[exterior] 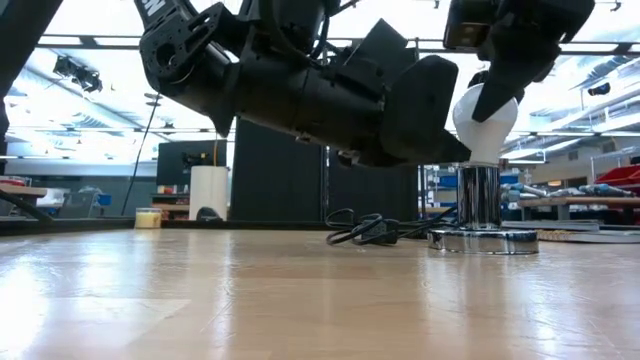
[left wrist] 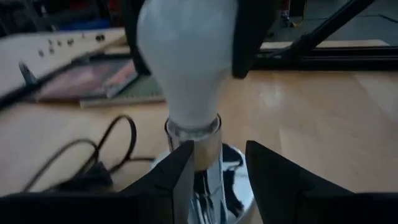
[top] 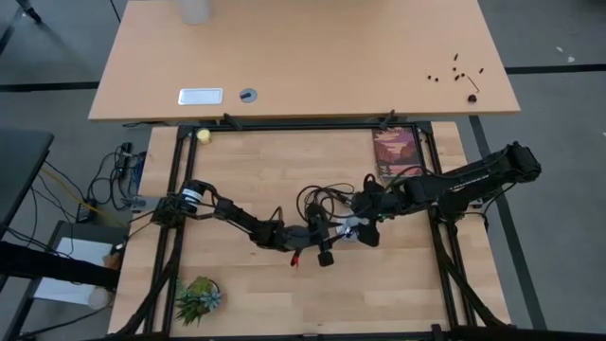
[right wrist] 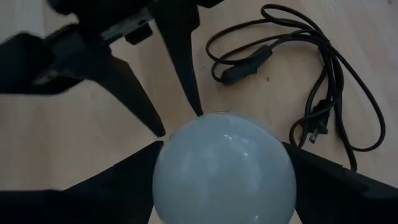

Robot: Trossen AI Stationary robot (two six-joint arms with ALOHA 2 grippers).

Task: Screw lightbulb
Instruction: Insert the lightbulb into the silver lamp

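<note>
I see the right gripper (right wrist: pixel 222 186) clamped around the lightbulb (exterior: pixel 486 118), upright atop the socket (exterior: pixel 480 200). My left gripper (left wrist: pixel 214 171) is just short of that socket's chrome stem.

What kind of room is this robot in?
Probably a lab or workshop: a wooden workbench in a black frame, shelving behind, and strip lights overhead. The robot is fitting a bulb there.

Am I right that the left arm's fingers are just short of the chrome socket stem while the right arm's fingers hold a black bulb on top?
Not quite: the bulb is white, as the left wrist view shows. The left fingers are just short of the socket stem, and the right fingers hold the bulb.
</note>
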